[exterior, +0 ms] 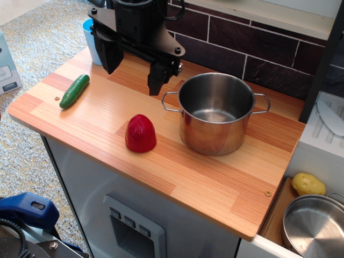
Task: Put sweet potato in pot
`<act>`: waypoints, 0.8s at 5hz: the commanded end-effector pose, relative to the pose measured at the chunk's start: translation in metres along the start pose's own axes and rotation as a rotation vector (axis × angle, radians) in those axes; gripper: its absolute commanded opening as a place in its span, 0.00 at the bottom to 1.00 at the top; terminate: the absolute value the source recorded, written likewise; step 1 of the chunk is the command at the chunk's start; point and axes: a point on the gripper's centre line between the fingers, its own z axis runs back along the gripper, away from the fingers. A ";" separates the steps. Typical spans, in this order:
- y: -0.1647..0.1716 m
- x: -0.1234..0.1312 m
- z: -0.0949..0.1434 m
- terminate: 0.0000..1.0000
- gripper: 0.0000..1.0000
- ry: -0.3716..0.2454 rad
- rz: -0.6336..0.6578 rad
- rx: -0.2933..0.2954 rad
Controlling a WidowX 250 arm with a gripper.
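Glossy red, the sweet potato (141, 134) sits flat-side down on your wooden counter (215, 188), rounded top up, free of any grip. Just to its right, close but not touching, you have the pot (216, 114), tall polished steel with a loop handle on each side; it stands upright and you can see down to its bare bottom. Behind the sweet potato and to the left of the pot, your claw (133, 67) hangs above the counter with its two black fingers spread wide, nothing between them. Farther left, near the counter's edge, a green cucumber (74, 90) lies at a slant. A light blue cup (91, 40) stands at the back corner, partly hidden by the arm. Off the counter's right end, lower down, you see a yellow potato (308, 184) beside a shallow steel pan (314, 226).
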 end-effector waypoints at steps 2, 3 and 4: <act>-0.004 -0.003 -0.018 0.00 1.00 -0.014 0.043 -0.033; -0.005 -0.005 -0.032 0.00 1.00 -0.029 0.057 -0.051; -0.010 -0.005 -0.043 0.00 1.00 -0.027 0.079 -0.077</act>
